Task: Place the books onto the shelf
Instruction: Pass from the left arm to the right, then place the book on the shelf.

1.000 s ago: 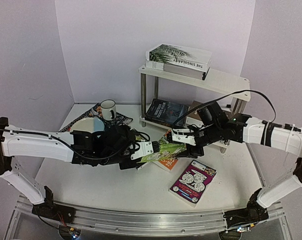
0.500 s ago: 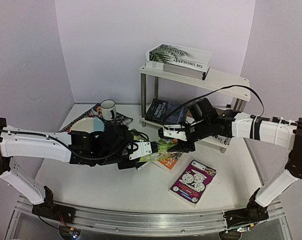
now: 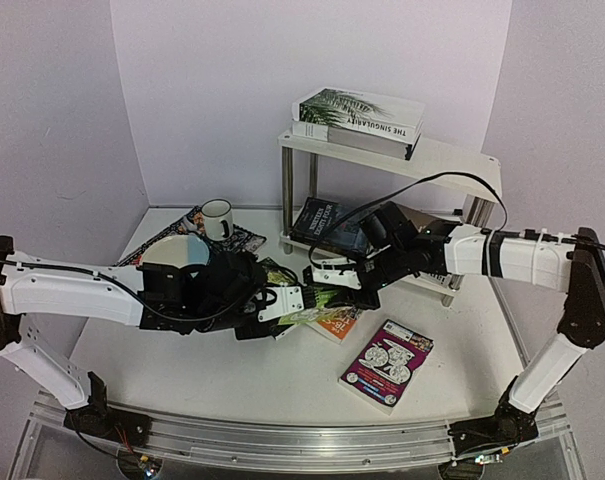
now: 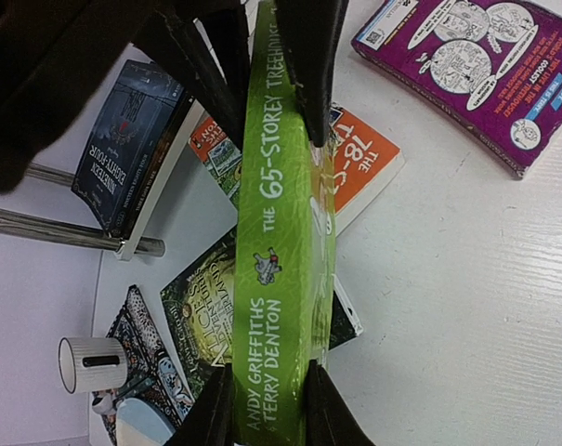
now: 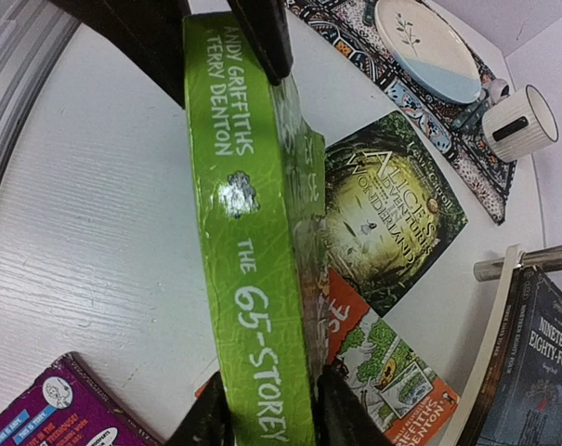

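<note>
Holding the lime green book (image 3: 317,300) at both ends was where I stood at that point, guys. My left gripper (image 4: 267,409) was clamped on the authors' end of the spine. My right gripper (image 5: 267,418) had its jaws pressed against both covers at the title end (going by the wrist view, no gap on either side). So the book's long axis ran straight from one gripper to the other, roughly left to right across the table (image 3: 232,370), spine facing up. The whole thing hung off the surface, above the orange book (image 4: 369,153) and the dark green book (image 5: 392,209) lying flat below.

The bit that mattered for the next move, imo: the shelf (image 3: 452,160) sat behind and to the right of the book, on the right gripper's side. My right arm was clearly the nearer one. The left was stretched across the middle and would've had to reach well past the book to get there. I reckoned the left needed to let go so the right could swing it over. The top board had a bare stretch right of the palm-leaf book (image 3: 362,108), and the lower tier had a dark book (image 3: 332,222) in it, so either could probably take it.
</note>
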`<action>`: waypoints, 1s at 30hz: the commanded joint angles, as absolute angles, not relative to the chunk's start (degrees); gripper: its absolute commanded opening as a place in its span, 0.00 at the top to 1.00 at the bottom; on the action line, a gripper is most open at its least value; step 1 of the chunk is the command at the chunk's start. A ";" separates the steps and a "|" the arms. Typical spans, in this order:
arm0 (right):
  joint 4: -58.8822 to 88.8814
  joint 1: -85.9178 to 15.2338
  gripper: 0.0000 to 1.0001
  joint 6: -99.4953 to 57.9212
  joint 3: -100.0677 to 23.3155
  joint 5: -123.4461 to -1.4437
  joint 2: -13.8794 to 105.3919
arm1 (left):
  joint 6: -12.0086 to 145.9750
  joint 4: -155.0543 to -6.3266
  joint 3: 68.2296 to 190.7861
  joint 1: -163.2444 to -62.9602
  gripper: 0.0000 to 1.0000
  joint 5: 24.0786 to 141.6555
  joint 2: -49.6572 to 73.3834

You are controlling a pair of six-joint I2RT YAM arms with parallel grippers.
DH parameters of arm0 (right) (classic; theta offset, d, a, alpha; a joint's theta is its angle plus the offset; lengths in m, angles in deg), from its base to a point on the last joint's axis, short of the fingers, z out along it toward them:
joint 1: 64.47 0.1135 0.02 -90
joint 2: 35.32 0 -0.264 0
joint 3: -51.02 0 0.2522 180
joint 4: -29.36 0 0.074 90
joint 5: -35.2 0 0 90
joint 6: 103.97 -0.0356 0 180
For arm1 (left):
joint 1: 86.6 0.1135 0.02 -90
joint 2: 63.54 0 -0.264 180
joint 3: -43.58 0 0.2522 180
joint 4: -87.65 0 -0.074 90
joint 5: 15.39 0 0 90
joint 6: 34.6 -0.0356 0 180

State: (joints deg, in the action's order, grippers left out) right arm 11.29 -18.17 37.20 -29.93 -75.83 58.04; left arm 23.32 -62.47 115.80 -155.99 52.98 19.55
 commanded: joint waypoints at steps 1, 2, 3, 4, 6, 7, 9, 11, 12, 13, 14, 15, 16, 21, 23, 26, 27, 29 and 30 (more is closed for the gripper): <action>8.31 -17.41 0.82 36.39 -32.80 -76.21 57.62 | 22.99 -70.24 118.67 -156.12 0.92 49.64 16.56; 8.16 -17.39 0.88 36.00 -32.86 -75.93 57.05 | 23.32 -70.26 118.90 -156.12 0.90 48.95 16.35; 8.06 -17.42 0.93 34.98 -32.90 -75.33 56.50 | 24.53 -70.41 119.30 -156.12 0.85 48.24 15.85; 7.95 -17.44 0.98 34.00 -32.97 -74.43 55.85 | 25.95 -70.55 119.89 -156.12 0.79 47.23 15.31; 7.79 -17.46 1.00 31.14 -32.91 -72.47 54.40 | 29.42 -70.67 121.46 -156.11 0.61 45.18 13.52; 7.71 -17.45 1.00 30.04 -32.59 -71.71 53.08 | 31.05 -70.68 121.80 -156.11 0.49 44.99 11.98; 7.69 -17.46 1.00 28.82 -31.05 -71.42 49.71 | 33.87 -70.68 122.40 -156.13 0.26 45.82 9.14; 7.83 -17.47 1.00 27.12 -29.89 -71.59 46.77 | 36.99 -70.65 123.00 -156.11 0.19 46.67 6.22; 7.92 -17.49 1.00 25.69 -29.60 -71.45 45.15 | 38.62 -70.65 123.39 -156.12 0.18 46.93 4.67; 8.03 -17.46 1.00 23.76 -29.69 -70.74 43.93 | 40.66 -70.63 123.91 -156.12 0.16 46.58 3.36; 8.18 -17.43 1.00 21.90 -29.95 -69.53 42.61 | 42.81 -70.59 124.48 -156.12 0.14 45.91 2.38; 8.30 -17.45 1.00 19.79 -30.47 -67.35 41.30 | 44.52 -70.59 124.95 -156.11 0.12 45.01 1.37; 8.37 -17.47 1.00 17.29 -31.07 -65.48 40.33 | 46.13 -70.59 125.42 -156.07 0.11 44.43 0.08; 9.41 -17.48 1.00 9.89 -35.25 -54.71 35.07 | 51.87 -70.87 126.64 -156.07 0.11 44.48 -4.31; 10.58 -17.52 1.00 8.63 -36.49 -51.76 32.81 | 52.76 -70.94 126.77 -156.12 0.10 44.76 -4.94; 10.76 -17.51 1.00 9.42 -38.93 -47.94 30.37 | 53.38 -70.94 126.60 -156.09 0.10 43.86 -5.16; 10.76 -17.52 1.00 9.82 -39.90 -45.33 29.61 | 53.53 -70.94 126.52 -156.12 0.10 43.32 -5.19; 10.86 -17.54 1.00 10.75 -41.83 -40.20 28.02 | 53.86 -70.94 126.12 -156.12 0.11 42.83 -5.40; 11.02 -17.51 1.00 11.01 -42.96 -37.85 27.27 | 53.99 -70.95 125.95 -156.11 0.11 42.81 -5.56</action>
State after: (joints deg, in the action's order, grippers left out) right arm 5.32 -17.55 11.58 -36.40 -49.75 32.01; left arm 51.54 -69.99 124.82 -156.05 44.61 -5.02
